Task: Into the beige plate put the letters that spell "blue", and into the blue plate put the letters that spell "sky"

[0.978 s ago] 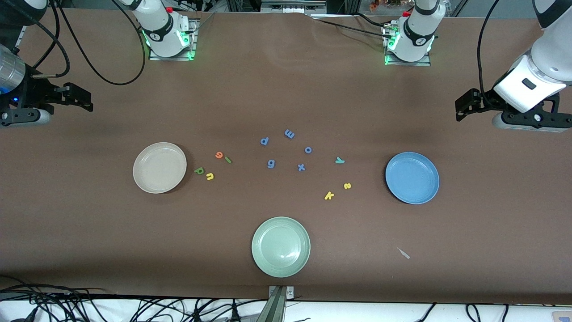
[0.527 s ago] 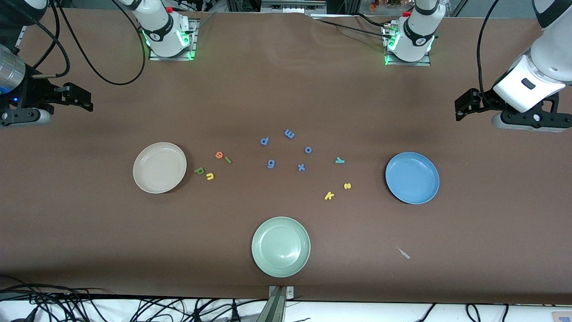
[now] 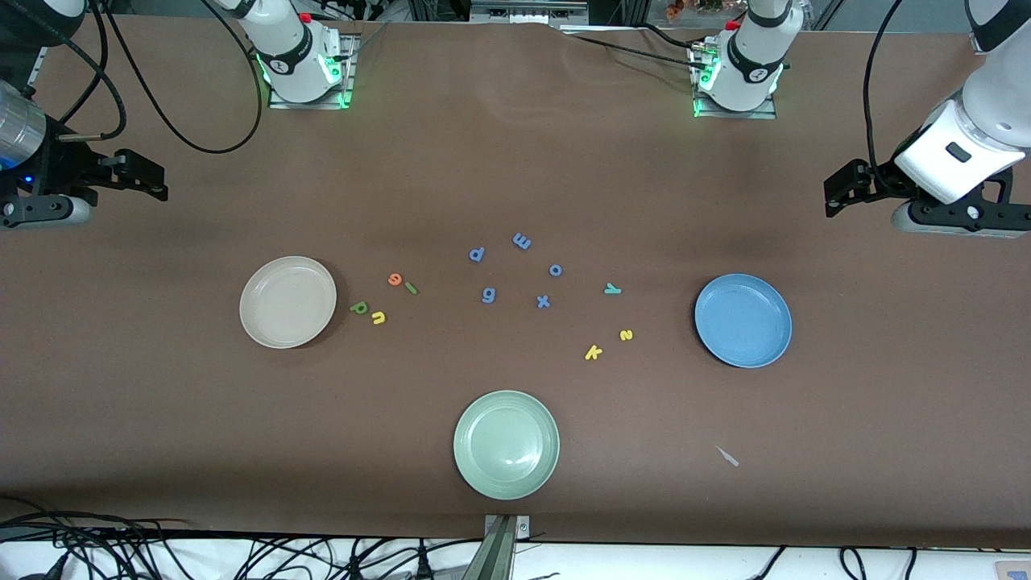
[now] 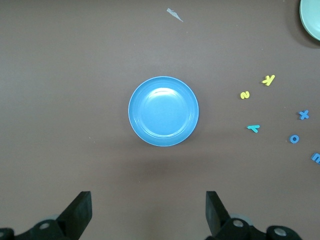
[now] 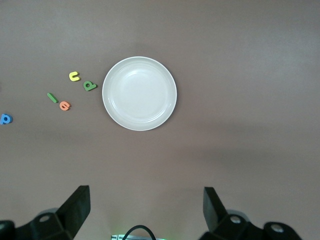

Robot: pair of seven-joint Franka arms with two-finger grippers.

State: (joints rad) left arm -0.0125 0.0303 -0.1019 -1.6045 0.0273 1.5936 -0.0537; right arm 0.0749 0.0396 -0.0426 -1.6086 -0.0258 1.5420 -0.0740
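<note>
The beige plate (image 3: pixel 287 302) lies empty toward the right arm's end. Beside it are the orange e (image 3: pixel 395 279), green l (image 3: pixel 411 287), green b (image 3: pixel 359 307) and yellow u (image 3: pixel 378 318). The blue plate (image 3: pixel 743 320) lies empty toward the left arm's end, with the teal y (image 3: pixel 612 288), yellow z (image 3: pixel 626 335) and yellow k (image 3: pixel 593 352) beside it. My left gripper (image 3: pixel 834 196) hangs open high above the table near the blue plate (image 4: pixel 163 111). My right gripper (image 3: pixel 151 180) hangs open, empty, over the table near the beige plate (image 5: pixel 139 93).
Several periwinkle-blue letters (image 3: pixel 521 241) lie scattered mid-table between the two letter groups. A pale green plate (image 3: pixel 506 444) sits nearest the front camera. A small pale scrap (image 3: pixel 727 456) lies near the blue plate. Cables trail along the table's front edge.
My left arm has drifted slightly toward its own end of the table. The right arm, plates and letters have not moved.
</note>
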